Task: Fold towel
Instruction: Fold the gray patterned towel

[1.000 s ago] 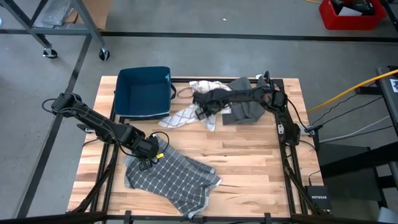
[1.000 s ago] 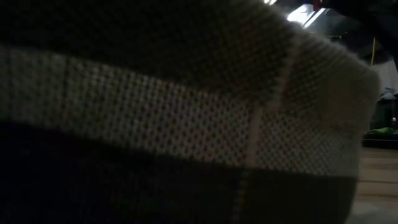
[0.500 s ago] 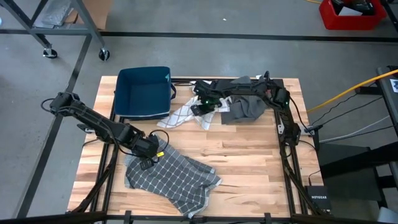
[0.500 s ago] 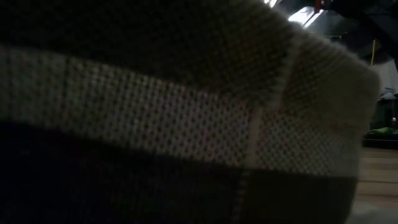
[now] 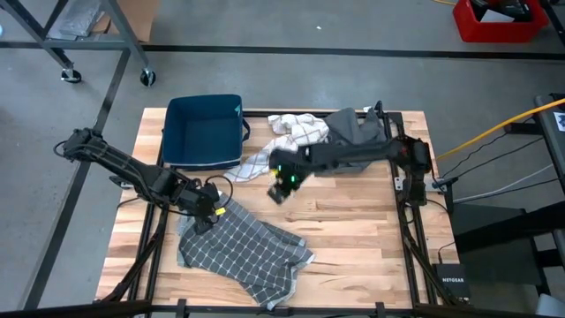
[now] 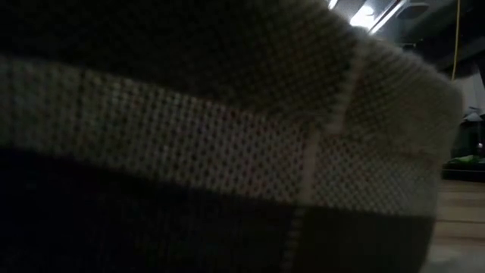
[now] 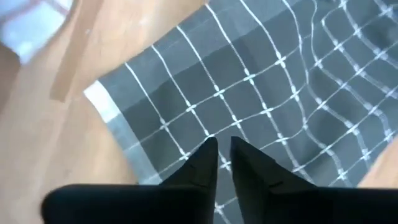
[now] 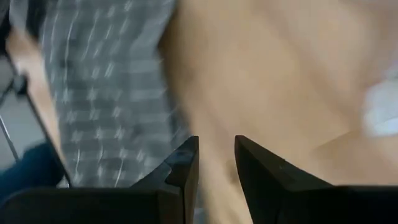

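**Two pincers near the checked towel**

The left pincer hangs just over the grey checked towel, its fingers a tiny bit apart and holding nothing. The right pincer floats over the bare worktop, fingers a little apart and empty. The towel lies rumpled at the worktop's front. A blue bin sits behind it.
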Tool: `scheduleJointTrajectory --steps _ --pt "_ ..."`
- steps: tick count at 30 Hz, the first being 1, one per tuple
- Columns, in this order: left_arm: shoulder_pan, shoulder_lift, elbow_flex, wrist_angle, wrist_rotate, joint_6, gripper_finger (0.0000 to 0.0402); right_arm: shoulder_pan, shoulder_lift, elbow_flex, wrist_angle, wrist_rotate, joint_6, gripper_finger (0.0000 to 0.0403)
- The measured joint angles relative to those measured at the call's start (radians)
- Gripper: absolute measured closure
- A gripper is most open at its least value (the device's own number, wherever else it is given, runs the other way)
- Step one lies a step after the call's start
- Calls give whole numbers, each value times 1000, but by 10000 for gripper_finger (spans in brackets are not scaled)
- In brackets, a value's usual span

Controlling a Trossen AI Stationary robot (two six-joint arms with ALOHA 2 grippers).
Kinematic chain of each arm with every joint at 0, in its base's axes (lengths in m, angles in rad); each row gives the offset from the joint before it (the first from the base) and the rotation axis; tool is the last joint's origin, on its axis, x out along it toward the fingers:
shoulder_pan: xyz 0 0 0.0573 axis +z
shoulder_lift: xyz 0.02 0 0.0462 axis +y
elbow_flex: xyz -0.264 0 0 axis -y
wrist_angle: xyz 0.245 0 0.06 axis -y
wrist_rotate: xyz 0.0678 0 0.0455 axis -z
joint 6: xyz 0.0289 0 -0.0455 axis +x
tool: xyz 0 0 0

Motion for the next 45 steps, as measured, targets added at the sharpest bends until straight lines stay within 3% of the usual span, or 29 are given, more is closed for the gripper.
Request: scheduleJointTrajectory --steps 7,14,24,33,42,45 --pt "3 46 0 -1 -134 142 271 178 0 0 -40 31 91 295" --pt "71 94 0 0 -175 84 214 310 7 -3 -140 161 264 295" --pt "132 110 0 6 -169 75 209 471 22 -4 -167 307 454 295" --pt "125 110 0 8 -130 71 210 533 95 -4 -202 314 569 295" --pt "123 109 0 7 -96 70 208 523 133 -26 -169 320 554 295" --pt "123 109 0 7 -91 70 208 522 133 -75 -118 272 553 295"
